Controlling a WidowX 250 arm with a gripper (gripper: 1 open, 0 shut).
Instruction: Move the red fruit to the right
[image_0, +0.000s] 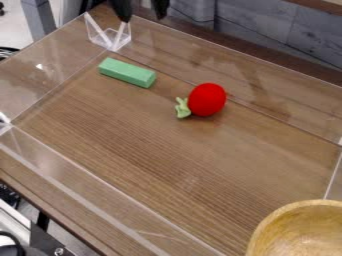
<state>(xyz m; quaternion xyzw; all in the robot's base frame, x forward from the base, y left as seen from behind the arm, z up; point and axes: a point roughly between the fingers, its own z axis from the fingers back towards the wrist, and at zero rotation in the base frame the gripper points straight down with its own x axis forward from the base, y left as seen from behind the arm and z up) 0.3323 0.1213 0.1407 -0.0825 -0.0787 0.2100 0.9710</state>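
Observation:
The red fruit (206, 98) lies on the wooden table top, right of centre, with its light-green leafy stem (182, 108) pointing left. Nothing touches it. Only the two dark fingertips of my gripper (140, 8) show, at the top edge of the camera view. They are high up and well to the upper left of the fruit. The fingers (123, 8) stand wide apart with nothing between them, so the gripper is open.
A flat green block (127, 72) lies at the left rear of the table. Low clear acrylic walls (40, 75) ring the work area, with a clear folded stand (110, 35) at the back left. A wooden bowl (301, 232) sits at the bottom right corner.

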